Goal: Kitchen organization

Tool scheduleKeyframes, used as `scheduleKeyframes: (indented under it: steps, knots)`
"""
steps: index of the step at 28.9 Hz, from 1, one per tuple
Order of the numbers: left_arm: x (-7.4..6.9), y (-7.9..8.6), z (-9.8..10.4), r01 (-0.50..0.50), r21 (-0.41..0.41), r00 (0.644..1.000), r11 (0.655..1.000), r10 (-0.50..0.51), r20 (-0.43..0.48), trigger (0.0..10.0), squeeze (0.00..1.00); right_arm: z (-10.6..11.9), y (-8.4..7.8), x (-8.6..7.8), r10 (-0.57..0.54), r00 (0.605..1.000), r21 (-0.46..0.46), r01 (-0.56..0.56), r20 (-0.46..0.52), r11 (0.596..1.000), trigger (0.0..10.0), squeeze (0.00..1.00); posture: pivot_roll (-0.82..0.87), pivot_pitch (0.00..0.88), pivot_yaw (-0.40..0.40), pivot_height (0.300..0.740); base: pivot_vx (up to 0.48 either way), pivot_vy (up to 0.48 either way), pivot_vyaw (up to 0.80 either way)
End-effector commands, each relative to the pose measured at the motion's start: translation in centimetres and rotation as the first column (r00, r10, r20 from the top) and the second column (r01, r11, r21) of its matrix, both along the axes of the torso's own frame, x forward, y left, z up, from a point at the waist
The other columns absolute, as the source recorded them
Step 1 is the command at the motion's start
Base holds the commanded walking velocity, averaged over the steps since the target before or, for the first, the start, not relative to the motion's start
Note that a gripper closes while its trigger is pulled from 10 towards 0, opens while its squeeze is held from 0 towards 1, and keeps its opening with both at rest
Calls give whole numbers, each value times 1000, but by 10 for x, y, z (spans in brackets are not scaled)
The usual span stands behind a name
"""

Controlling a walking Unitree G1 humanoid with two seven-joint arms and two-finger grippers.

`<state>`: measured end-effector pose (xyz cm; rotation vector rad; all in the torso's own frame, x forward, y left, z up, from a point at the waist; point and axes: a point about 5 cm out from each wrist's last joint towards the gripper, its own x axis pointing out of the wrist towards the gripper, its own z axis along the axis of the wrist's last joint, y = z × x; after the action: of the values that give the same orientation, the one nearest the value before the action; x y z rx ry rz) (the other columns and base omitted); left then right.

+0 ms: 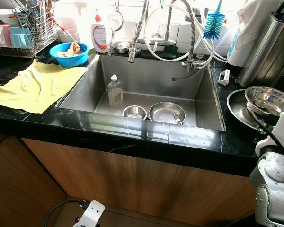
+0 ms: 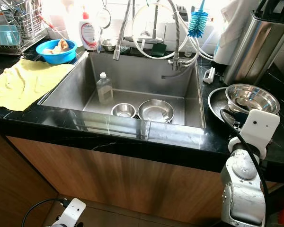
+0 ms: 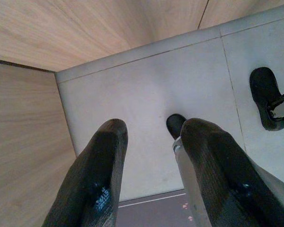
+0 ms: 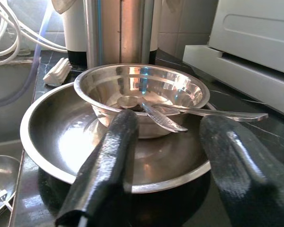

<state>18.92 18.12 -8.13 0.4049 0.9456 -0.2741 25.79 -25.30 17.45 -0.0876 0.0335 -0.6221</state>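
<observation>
1. From the head views I see the sink (image 1: 80, 97) with a clear bottle (image 1: 115, 91) and two steel bowls (image 1: 166, 112) inside; my right arm sits beside the black tabletop (image 1: 232, 137).
2. Left wrist: my left hand (image 3: 151, 156) hangs spread wide above the grey floor (image 3: 146, 85), holding nothing.
3. Right wrist: my right hand (image 4: 173, 161) is wide and empty, just short of the small steel bowl (image 4: 142, 90), which holds spoons (image 4: 163, 118) and is nested in a larger pan (image 4: 52, 127).

**Sink and surface layout**

In the sink (image 1: 85, 90), a bottle (image 1: 115, 90) stands left of a small bowl (image 1: 134, 112) and a larger bowl (image 1: 166, 112). A cloth (image 1: 35, 85) lies on the surface (image 1: 33, 120) left of the sink. Right of the sink, a steel bowl (image 1: 268, 100) holding spoons (image 4: 163, 118) sits in a wider pan (image 4: 57, 132).
</observation>
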Motion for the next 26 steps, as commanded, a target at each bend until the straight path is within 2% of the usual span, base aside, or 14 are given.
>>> scheduleKeyframes:
  steps: [1, 26]
  knots:
    - [-2, 1, -1, 22, 11, 1000, 1000, -22, -11, 10000, 0, -2, -2, -2, -15, 1000, 8, 15, -3, 1000, 0, 0, -147, 10, -36, 740, 0, 0, 0]
    - [-1, 1, -1, 24, 13, 1000, 1000, -24, -8, 10000, 0, 4, 6, 3, 31, 998, 32, -32, 49, 999, 0, 0, -147, 12, -37, 740, 0, 0, 0]
